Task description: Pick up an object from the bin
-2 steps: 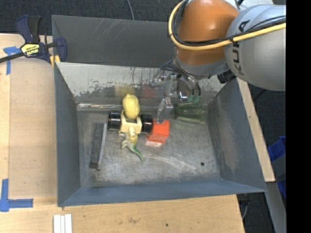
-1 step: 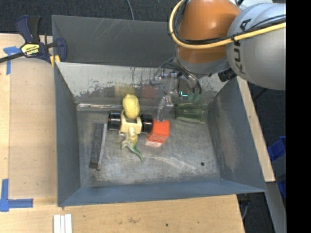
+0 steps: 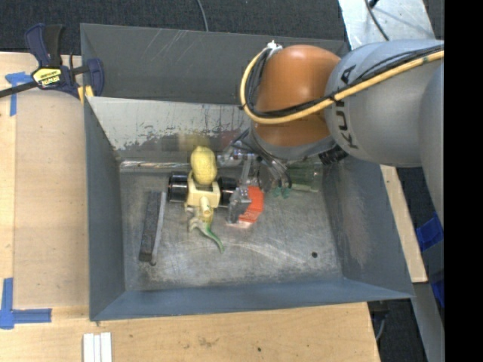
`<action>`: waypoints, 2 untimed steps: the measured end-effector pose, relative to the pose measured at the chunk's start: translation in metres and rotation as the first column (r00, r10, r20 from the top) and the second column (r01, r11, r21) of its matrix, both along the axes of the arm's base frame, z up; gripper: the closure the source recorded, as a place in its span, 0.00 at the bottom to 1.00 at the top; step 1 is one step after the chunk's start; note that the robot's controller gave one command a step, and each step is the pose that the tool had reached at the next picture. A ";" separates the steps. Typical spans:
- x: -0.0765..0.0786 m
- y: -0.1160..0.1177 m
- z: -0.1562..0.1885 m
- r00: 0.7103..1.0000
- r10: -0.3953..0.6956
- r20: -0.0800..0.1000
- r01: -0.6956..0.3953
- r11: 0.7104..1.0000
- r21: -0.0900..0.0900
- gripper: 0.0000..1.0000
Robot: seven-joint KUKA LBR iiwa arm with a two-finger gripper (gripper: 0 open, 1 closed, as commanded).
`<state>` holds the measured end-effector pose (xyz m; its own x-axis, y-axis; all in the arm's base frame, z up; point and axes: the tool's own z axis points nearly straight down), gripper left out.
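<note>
The arm's orange wrist cover (image 3: 294,96) looms nearest. Below it, the gripper (image 3: 243,193) is down on a red-orange block (image 3: 254,208) in the middle of the bin (image 3: 102,225), beside a yellow toy (image 3: 202,166). Open or closed, I can't tell. Nothing looks lifted; the grasp and the raise are left.

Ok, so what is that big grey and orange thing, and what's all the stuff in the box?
The big grey thing is a robot arm, and the orange dome is a cover on its wrist. The camera looks down from above into a grey metal bin, and the arm reaches in from the right. At the arm's tip is its claw, low over an orange-red thing near the bin's middle. Just left of that is a yellow and cream toy, with a small black thing beside it. A dark flat bar lies further left. I can't tell if the claw has grabbed anything.
</note>
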<state>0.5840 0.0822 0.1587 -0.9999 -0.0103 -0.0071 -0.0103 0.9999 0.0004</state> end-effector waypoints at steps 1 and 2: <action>0.004 0.010 -0.081 0.997 -0.082 0.007 0.082 0.997 0.003 1.00; 0.004 0.010 -0.081 0.997 -0.082 0.007 0.082 0.997 0.003 1.00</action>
